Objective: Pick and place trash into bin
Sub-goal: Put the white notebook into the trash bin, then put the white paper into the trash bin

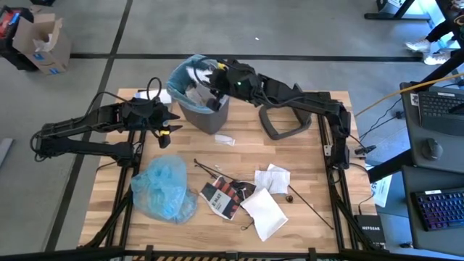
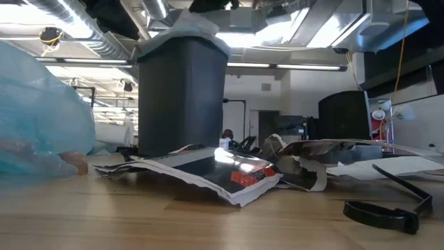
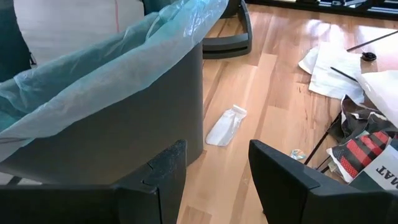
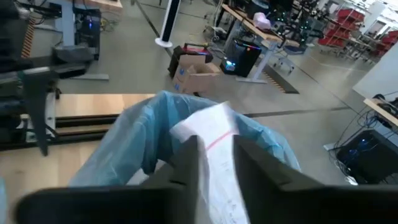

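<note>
The dark grey bin [image 1: 203,109] with its light blue liner [image 4: 143,134] stands at the table's far middle, its base on the wood [image 2: 182,90]. My right gripper [image 1: 216,81] hovers over the bin's mouth, its fingers [image 4: 189,162] a little apart, with a white plastic mailer [image 4: 208,127] showing between and beyond them inside the liner. My left gripper [image 3: 214,180] stands open just left of the bin and holds nothing. Trash lies flat on the table: a small clear wrap [image 3: 225,126], a red-black-white packet [image 1: 221,197], white mailers [image 1: 264,210] and thin dark sticks [image 1: 312,206]. My right gripper comes at the white mailer from the table's right side, slanting slightly down, one finger on each side of its upper part [image 4: 216,143]. Whether the fingers touch it, I cannot tell. The mailer sits in the liner's mouth.
The grey lid [image 1: 286,123] lies right of the bin. A crumpled light blue bag [image 1: 163,190] fills the near left [image 2: 41,118]. A cardboard box [image 1: 43,43] sits on the floor beyond the table. Bare wood shows between the bin and the litter.
</note>
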`<action>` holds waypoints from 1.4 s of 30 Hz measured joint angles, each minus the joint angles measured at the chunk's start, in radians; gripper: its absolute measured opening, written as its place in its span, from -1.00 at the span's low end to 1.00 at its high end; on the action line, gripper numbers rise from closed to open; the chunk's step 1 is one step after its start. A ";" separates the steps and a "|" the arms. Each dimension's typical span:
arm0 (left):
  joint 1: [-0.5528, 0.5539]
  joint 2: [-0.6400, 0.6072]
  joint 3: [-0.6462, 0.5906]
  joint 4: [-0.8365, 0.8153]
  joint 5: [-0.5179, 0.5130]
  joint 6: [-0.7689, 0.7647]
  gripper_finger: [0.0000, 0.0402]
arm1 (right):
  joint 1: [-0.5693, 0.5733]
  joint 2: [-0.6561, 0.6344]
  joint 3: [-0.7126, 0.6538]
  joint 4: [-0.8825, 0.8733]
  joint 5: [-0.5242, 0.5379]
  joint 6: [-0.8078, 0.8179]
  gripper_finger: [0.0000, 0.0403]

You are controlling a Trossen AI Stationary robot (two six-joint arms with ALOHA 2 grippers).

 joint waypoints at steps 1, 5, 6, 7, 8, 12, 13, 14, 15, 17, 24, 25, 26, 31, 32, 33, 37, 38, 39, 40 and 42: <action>0.000 0.000 0.000 -0.002 0.000 -0.003 -0.17 | 0.001 -0.006 0.004 -0.013 0.000 0.000 -0.46; 0.000 0.000 0.000 -0.002 0.000 -0.017 -0.17 | 0.029 -0.041 0.063 -0.138 0.000 0.000 -0.10; 0.000 0.000 0.000 -0.002 0.000 -0.018 -0.17 | 0.036 -0.048 0.091 -0.189 0.000 0.000 -0.03; 0.000 0.000 0.000 -0.002 0.000 -0.018 -0.17 | 0.044 -0.057 0.120 -0.247 0.000 0.000 0.04; 0.000 0.000 0.000 -0.002 0.000 -0.017 -0.17 | 0.052 -0.062 0.151 -0.315 0.000 0.001 0.09; 0.000 0.000 0.000 -0.001 0.000 -0.019 -0.17 | 0.088 -0.062 0.251 -0.607 -0.023 0.062 0.21; 0.000 0.000 0.000 0.001 0.000 -0.018 -0.17 | 0.095 -0.062 0.254 -0.657 -0.046 0.088 0.22; 0.000 0.000 0.000 0.002 0.000 -0.018 -0.17 | 0.100 -0.062 0.254 -0.705 -0.071 0.110 0.23; 0.000 0.000 0.000 0.002 0.000 -0.018 -0.17 | 0.103 -0.062 0.249 -0.755 -0.095 0.132 0.23; 0.000 0.000 0.000 0.003 0.000 -0.018 -0.17 | 0.116 -0.062 0.205 -0.811 -0.125 0.178 0.22; 0.000 0.000 0.000 0.003 0.000 -0.018 -0.17 | 0.148 -0.059 -0.126 -0.693 -0.108 0.224 0.09; 0.000 0.000 0.000 0.001 0.000 -0.018 -0.17 | 0.148 -0.060 -0.187 -0.644 -0.117 0.239 0.07; 0.000 0.000 0.000 0.000 0.000 -0.018 -0.17 | 0.145 -0.062 -0.249 -0.607 -0.129 0.251 0.05; 0.000 0.000 0.000 -0.032 0.000 -0.020 -0.17 | 0.121 -0.098 -0.573 -0.320 -0.142 0.318 -0.01; 0.000 0.000 0.000 -0.035 0.000 -0.019 -0.17 | 0.114 -0.109 -0.635 -0.237 -0.141 0.338 -0.02; 0.000 0.000 0.000 -0.033 0.000 -0.019 -0.17 | 0.106 -0.114 -0.692 -0.159 -0.141 0.353 -0.02; 0.000 0.000 0.000 -0.033 0.000 -0.014 -0.17 | 0.074 -0.111 -0.882 0.140 -0.139 0.441 -0.02; 0.000 0.000 0.000 -0.032 0.000 -0.010 -0.17 | 0.068 -0.106 -0.918 0.238 -0.137 0.461 -0.02; 0.000 0.000 0.000 -0.032 0.000 -0.005 -0.17 | 0.062 -0.100 -0.952 0.324 -0.134 0.483 -0.02; 0.000 0.000 0.000 -0.032 0.000 0.001 -0.17 | 0.057 -0.088 -0.982 0.381 -0.131 0.504 -0.02; 0.000 0.000 0.000 -0.031 0.000 0.002 -0.17 | 0.050 -0.054 -1.020 0.476 -0.113 0.540 -0.02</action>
